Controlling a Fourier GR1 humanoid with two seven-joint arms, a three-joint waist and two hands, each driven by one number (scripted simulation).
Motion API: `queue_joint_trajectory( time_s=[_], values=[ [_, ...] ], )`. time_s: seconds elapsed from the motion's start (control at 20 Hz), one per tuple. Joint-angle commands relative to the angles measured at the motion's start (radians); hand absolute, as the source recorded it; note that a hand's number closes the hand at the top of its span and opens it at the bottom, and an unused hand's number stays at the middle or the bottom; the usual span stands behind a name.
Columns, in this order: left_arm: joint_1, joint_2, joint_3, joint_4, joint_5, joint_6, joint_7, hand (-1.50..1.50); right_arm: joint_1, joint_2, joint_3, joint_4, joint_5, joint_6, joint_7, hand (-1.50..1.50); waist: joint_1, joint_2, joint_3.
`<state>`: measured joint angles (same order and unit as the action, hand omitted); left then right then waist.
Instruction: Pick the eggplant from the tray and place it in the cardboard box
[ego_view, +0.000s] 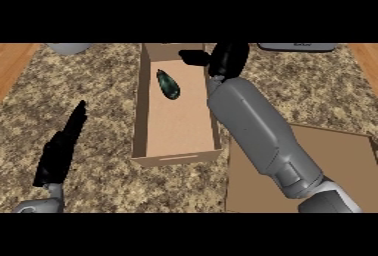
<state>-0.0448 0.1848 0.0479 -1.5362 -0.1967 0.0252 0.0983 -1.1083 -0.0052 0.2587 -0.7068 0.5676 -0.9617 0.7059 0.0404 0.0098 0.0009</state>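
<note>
Currently my right hand (225, 57) sits over the far right wall of the cardboard box (176, 150), at about one o'clock in the view. Its fingers extend leftward over the box interior and hold nothing that I can see; they look relaxed rather than curled around an object.

The eggplant (168, 84) lies on the box floor, just to the nine o'clock side of that hand and apart from it. It rests in the far half of the box, nearer the left wall, with its long axis running roughly eleven to five o'clock.

My left hand (60, 147) rests at eight o'clock, fingers straight, well apart from the box.

A flat brown tray (339, 170) lies at four o'clock under my right forearm. A grey vessel (69, 47) shows at eleven o'clock and a dark-rimmed object (299, 46) at one o'clock, both cut by the view edge.

Judgement: placement appears complete. Remaining risks:
- My right forearm crosses the box's right wall; a low withdrawal could catch the rim and shift or tip the box.
- Fingers sweeping down toward nine o'clock could nudge the eggplant.
</note>
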Motion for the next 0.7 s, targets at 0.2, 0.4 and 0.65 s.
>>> queue_joint_trajectory(
  time_s=[0.2,0.4,0.65],
  values=[
    [0.074,0.018,0.04,-0.028,0.026,-0.008,-0.002,0.0,0.177,-0.053,-0.082,-0.226,0.0,-0.186,-0.033,-1.5,-0.065,-0.023,0.0],
    [0.141,-0.014,0.014,-0.046,-0.014,0.03,-0.024,0.0,0.334,-0.102,-0.092,-0.391,0.048,-0.166,0.006,-1.5,-0.076,-0.027,-0.001],
    [0.115,0.015,0.059,-0.044,0.033,-0.001,-0.024,0.0,0.658,-0.22,-0.068,-0.772,-0.053,-0.071,-0.06,-1.5,-0.096,-0.027,0.0]
  ],
)
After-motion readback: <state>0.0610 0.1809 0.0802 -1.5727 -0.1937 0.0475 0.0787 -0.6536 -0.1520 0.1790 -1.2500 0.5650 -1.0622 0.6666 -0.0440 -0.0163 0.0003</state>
